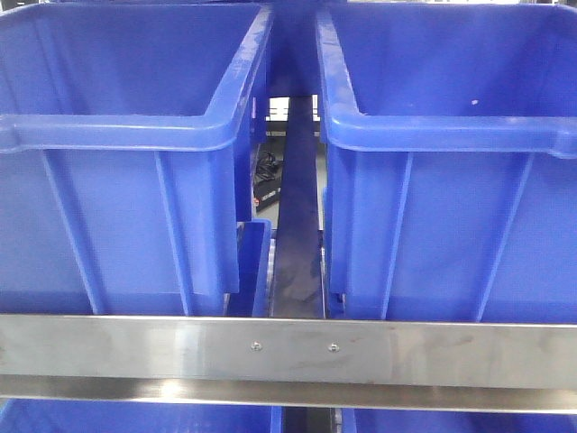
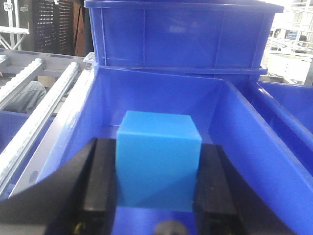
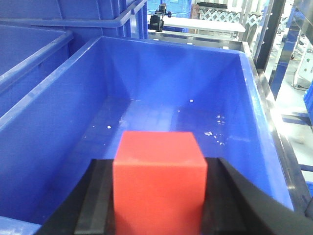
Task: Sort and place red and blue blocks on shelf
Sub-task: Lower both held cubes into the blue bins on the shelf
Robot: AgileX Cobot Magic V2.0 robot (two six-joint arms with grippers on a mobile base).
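White table (image 3: pixel 205 23), dark perforated panel (image 2: pixel 46 19), perhaps cables (image 1: pixel 267 168)

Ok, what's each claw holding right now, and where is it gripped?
The left claw grips the blue block by its two opposite side faces; the right claw grips the red block the same way.

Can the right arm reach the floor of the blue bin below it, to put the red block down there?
Probably yes. The right claw holds the red block over the open bin. The bin floor shows only small white specks, and nothing stands between block and floor.
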